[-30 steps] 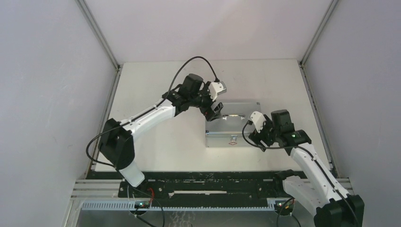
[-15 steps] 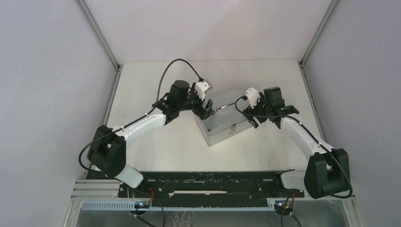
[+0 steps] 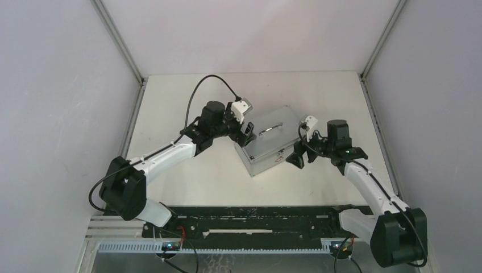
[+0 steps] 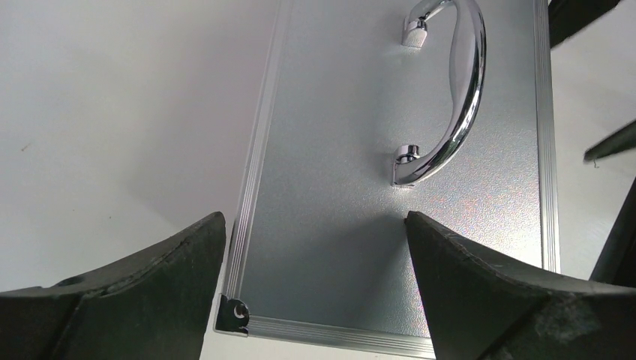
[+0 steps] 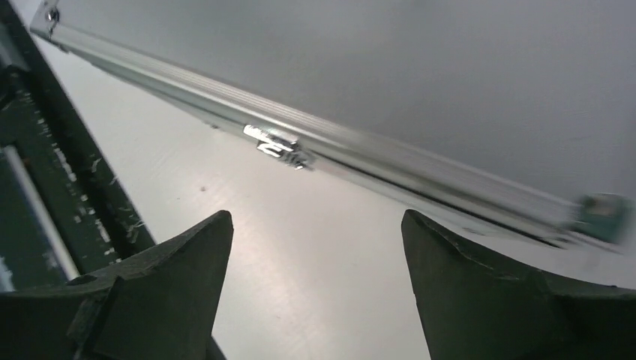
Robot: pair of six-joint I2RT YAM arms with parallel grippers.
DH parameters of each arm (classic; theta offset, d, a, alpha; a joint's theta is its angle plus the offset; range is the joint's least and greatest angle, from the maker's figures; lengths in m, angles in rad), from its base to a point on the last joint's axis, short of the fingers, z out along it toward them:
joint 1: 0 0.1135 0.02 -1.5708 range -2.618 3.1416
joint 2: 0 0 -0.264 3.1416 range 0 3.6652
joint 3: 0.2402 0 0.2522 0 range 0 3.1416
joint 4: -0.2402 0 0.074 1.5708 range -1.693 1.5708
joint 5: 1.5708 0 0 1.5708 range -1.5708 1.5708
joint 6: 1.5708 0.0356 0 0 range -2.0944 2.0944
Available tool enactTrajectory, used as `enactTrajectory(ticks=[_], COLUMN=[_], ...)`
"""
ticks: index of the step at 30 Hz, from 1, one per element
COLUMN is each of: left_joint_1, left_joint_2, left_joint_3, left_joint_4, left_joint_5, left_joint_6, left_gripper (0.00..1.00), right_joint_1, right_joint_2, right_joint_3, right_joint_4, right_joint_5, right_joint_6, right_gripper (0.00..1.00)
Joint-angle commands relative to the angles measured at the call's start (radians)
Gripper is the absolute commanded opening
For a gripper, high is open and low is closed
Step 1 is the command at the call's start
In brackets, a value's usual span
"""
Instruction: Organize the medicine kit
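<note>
**Two Empty Claws Flanked a Shut Medicine Kit**

Off the kit's left end, the left claw (image 3: 248, 129) hung with its jaws spread wide and nothing between them. Its wrist view showed the fingers poised above the lid's left corner, apparently clear of the metal. The medicine kit (image 3: 267, 142) sat closed and skewed on the surface (image 3: 329, 91). Its chrome handle (image 4: 457, 97) arched up from the lid, and its latch (image 3: 279, 160) sat on the front wall. At the kit's front right corner the right claw (image 3: 301, 154) sat low, jaws likewise wide and empty, looking along the front seam toward the latch.

The main risk, as I judged it, lay in the kit's freedom to slide. Nothing pinned it, so a push on the latch from the right could spin the box rather than spring the catch. A left claw pressing down on the lid to steady it could just as easily hold the lid shut. The latch was also a small target, and a slight miss would likely skate a fingertip along the smooth rail.
</note>
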State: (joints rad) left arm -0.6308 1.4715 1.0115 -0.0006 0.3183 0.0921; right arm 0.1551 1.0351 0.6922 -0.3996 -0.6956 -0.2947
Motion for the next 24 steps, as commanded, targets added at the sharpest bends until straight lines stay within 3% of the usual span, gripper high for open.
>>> enactTrajectory(ticks=[1, 13, 24], left_joint_1=[-0.004, -0.004, -0.004], left_joint_2=[-0.032, -0.022, -0.011], left_joint_3=[-0.01, 0.002, 0.002], left_joint_4=[-0.032, -0.012, -0.006], left_joint_5=[-0.031, -0.016, -0.02], left_joint_6=[0.04, 0.023, 0.018], left_gripper=[0.93, 0.94, 0.94], right_joint_1=[0.058, 0.116, 0.118], right_joint_2=[0.052, 0.207, 0.198], right_joint_3=[-0.081, -0.205, -0.251], right_joint_4=[0.256, 0.693, 0.808], right_joint_5=[-0.14, -0.147, -0.251], right_joint_6=[0.175, 0.418, 0.506], right_gripper=[0.82, 0.77, 0.75])
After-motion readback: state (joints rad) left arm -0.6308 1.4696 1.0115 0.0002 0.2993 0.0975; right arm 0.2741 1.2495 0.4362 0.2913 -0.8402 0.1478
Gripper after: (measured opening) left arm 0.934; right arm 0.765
